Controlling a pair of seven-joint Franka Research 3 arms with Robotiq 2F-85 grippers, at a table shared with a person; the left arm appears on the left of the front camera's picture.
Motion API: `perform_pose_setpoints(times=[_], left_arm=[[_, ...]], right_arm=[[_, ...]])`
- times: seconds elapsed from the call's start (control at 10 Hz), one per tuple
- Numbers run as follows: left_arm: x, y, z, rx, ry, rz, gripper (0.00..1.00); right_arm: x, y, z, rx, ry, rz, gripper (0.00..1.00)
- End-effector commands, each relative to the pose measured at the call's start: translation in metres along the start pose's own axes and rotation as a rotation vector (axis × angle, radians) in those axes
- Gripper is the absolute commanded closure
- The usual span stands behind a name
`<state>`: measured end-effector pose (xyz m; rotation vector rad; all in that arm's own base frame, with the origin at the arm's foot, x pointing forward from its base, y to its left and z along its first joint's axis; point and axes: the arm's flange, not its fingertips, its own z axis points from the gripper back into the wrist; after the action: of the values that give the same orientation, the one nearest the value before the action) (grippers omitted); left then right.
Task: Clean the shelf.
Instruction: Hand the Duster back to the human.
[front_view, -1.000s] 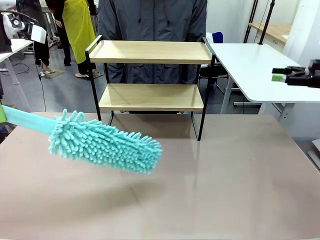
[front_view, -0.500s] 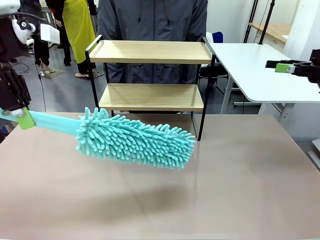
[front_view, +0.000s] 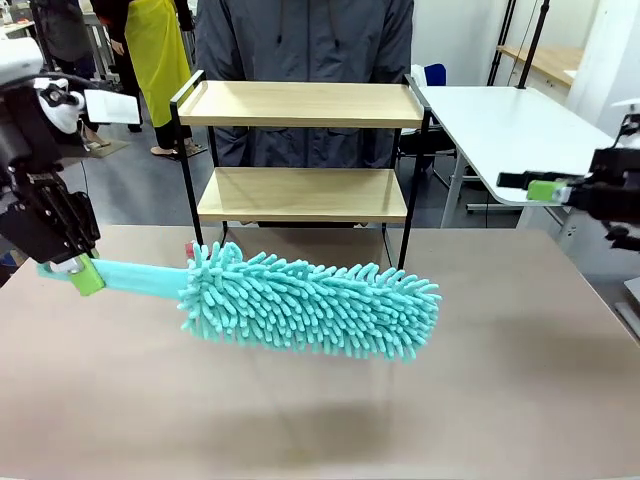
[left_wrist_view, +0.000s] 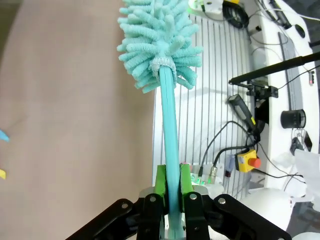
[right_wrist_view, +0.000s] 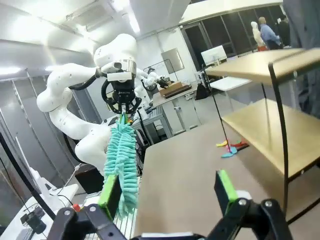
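shelf (front_view: 300, 105) | two light wooden boards; thin black frame; bare

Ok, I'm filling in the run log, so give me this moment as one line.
left gripper: shut on duster handle | duster: above table, in front of shelf | right gripper: open, holding nothing | shelf boards: bare

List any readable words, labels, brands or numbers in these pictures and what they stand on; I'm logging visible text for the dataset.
None can be read.
The fluffy turquoise microfibre duster, the two-tier rack with light wooden boards and black metal frame and the left gripper clamping the duster's handle bear no print.
The yellow box with a red button may be labelled; too small to read.
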<state>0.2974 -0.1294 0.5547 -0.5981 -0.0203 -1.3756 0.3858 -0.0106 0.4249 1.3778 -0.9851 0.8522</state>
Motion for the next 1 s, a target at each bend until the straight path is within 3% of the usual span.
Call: perform_pose_setpoints(times=[0.0,0.3,0.6,0.9], left_arm=[[0.001,-0.001,0.005,0.012,-0.001,-0.004,0.87],[0.001,0.001,0.000,0.005,0.007,0.006,0.87],[0.015,0.020,-0.030,0.050,-0.036,-0.050,0.87],[0.010,0.041,-0.049,0.078,-0.076,-0.046,0.87]], right_arm=[[0.013,0.006,0.006,-0.002,-0.006,0.029,0.00],[0.000,-0.002,0.002,-0.002,-0.003,0.002,0.00],[-0.035,0.019,-0.022,-0.039,0.053,0.151,0.00],[-0.069,0.021,-0.046,-0.014,0.055,0.188,0.00]])
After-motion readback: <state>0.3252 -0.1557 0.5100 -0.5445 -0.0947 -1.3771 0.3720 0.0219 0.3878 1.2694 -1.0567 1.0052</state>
